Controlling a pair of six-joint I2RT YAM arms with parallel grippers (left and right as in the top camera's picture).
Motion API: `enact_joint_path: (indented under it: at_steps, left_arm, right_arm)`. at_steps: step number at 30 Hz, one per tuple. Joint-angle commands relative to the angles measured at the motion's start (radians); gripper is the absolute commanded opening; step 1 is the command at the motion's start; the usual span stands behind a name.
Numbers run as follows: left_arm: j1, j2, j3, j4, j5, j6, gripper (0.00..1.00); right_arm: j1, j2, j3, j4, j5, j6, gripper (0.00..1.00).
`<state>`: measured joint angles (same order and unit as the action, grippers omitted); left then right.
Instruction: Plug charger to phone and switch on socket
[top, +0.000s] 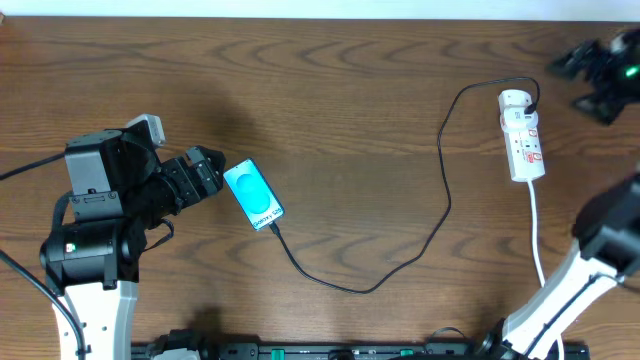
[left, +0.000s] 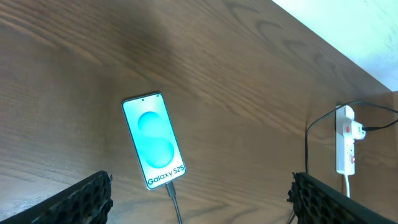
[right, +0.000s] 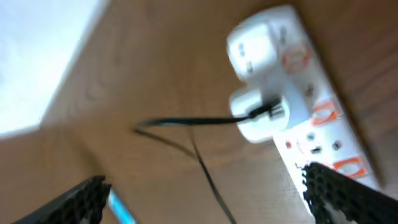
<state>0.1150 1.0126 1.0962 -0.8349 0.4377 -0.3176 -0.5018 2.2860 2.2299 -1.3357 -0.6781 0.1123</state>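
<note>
Hovering wide open, the right gripper (right: 205, 182), far nearer than the left gripper (top: 210, 166), has the socket (right: 292, 106) just ahead, its long axis slanting toward the right finger.

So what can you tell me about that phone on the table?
The phone is a small flat rectangle lying face up and slanted on the wooden table. Its screen glows teal-blue with a light oval; a white band at one end reads Galaxy S25. The charger, a thin black cable, meets that end and looks plugged in. The left gripper sits open beside it, not touching.
</note>
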Motion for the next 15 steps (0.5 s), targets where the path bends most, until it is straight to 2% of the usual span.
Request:
enact_joint_path:
  at_steps: [1, 8, 15]
  left_arm:
    - [0.002, -0.001, 0.006, -0.006, -0.032, -0.002, 0.92]
    - [0.002, -0.001, 0.006, -0.006, -0.032, -0.001, 0.92]
    - [0.002, -0.001, 0.006, -0.006, -0.032, -0.001, 0.92]
  right_arm:
    - [-0.003, 0.068, 0.001, -0.049, -0.055, -0.166, 0.99]
    - [0.014, 0.11, 0.001, -0.051, 0.148, -0.21, 0.99]
    - [0.067, 0.112, 0.001, -0.022, 0.207, -0.29, 0.99]
